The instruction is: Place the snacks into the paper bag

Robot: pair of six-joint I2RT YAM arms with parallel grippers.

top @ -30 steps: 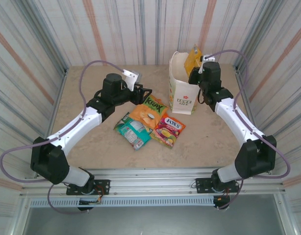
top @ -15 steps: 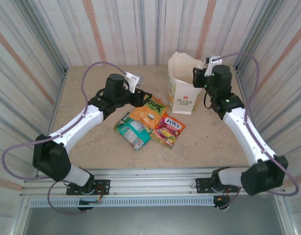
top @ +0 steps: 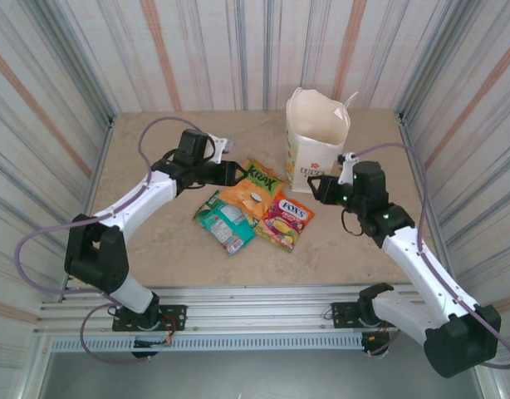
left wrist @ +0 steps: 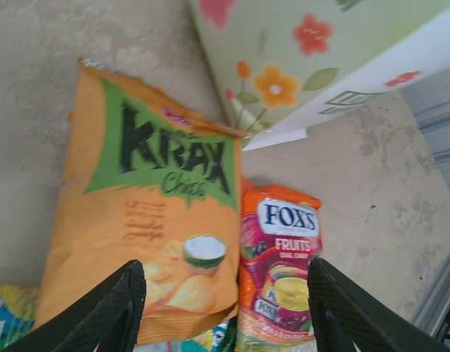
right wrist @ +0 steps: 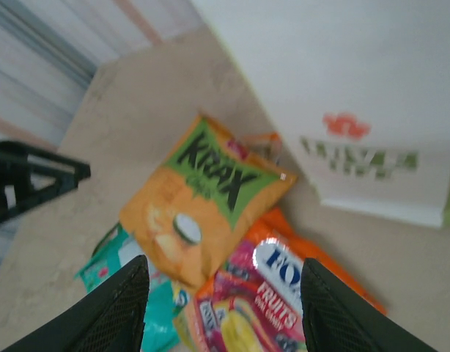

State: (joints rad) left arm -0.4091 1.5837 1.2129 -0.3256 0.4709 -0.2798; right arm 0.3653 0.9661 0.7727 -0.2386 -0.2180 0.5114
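Partly, Krax packet (top: 253, 189) covers the teal packet (top: 223, 221).

The top external camera sits high behind the arm bases and looks down and forward over the whole surface (top: 155, 241), from its near edge to its far corners. The left wrist camera looks steeply down from close by, past the left claw (left wrist: 225, 268), at the Krax packet (left wrist: 159, 213), the Fox's packet (left wrist: 280, 264) and a lower corner of the paper bag (left wrist: 298, 66). The right wrist camera, slightly farther off and blurred, looks past the right claw (right wrist: 223, 268) from the surface's right side at the same three things.
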